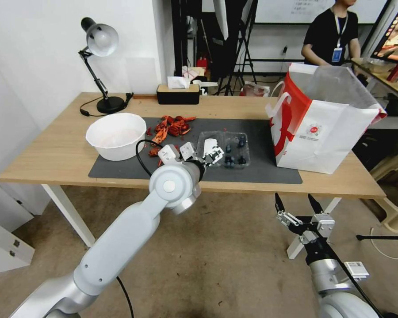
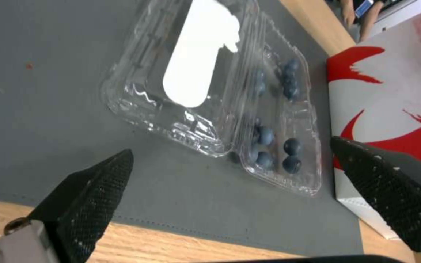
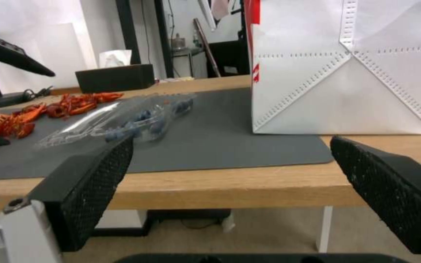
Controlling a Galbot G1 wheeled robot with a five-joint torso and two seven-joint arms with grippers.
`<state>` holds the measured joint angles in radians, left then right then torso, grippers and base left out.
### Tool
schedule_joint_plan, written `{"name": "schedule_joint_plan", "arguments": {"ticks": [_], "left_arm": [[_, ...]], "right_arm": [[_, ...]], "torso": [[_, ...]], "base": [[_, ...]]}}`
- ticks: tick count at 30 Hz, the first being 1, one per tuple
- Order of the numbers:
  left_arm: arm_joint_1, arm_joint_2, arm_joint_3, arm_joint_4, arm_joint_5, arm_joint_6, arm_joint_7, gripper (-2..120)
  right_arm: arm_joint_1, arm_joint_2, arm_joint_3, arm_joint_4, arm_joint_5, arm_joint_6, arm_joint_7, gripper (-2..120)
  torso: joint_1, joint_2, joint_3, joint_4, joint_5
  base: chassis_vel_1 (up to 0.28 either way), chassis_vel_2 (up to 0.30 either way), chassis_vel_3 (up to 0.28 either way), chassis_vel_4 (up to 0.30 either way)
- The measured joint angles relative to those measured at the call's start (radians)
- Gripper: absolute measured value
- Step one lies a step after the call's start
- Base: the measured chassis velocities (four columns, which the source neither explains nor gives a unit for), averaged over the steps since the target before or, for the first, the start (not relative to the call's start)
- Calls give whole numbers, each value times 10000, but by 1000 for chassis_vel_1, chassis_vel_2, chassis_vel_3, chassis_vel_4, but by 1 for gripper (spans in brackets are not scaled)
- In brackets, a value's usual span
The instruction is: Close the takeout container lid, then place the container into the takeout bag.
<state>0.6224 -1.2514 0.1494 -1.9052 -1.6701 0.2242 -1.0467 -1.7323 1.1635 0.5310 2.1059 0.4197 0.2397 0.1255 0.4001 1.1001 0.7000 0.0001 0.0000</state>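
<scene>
A white bowl (image 1: 116,134), red crayfish shells (image 1: 170,127) and a black tissue box (image 1: 178,94) sit on the table (image 1: 53,150).

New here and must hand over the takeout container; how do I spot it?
On the wooden table find the dark mat. The takeout container lies open between the white bowl and takeout bag, clear plastic, holding blueberries.

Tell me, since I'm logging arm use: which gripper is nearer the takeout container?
Left. The left gripper, open, hovers at the takeout container's open lid on the mat. The right gripper, open, hangs just off the near table edge, well short of it.
</scene>
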Motion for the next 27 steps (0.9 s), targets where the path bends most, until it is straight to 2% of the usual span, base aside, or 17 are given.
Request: {"name": "schedule_joint_plan", "arguments": {"ticks": [11, 15, 27], "left_arm": [[-24, -272, 25, 135, -131, -58, 64, 100], [-29, -368, 11, 224, -121, -209, 398, 100], [-167, -752, 221, 697, 41, -369, 583, 100]], "right_arm": [[-70, 92, -18, 15, -103, -21, -26, 100], [-121, 108, -18, 14, -116, -31, -48, 100], [-187, 159, -13, 32, -174, -54, -90, 100]], "torso": [[0, 0, -1, -1, 0], [0, 0, -1, -1, 0], [-2, 0, -1, -1, 1]], "base": [[0, 0, 0, 0], [0, 0, 0, 0], [0, 0, 0, 0]]}}
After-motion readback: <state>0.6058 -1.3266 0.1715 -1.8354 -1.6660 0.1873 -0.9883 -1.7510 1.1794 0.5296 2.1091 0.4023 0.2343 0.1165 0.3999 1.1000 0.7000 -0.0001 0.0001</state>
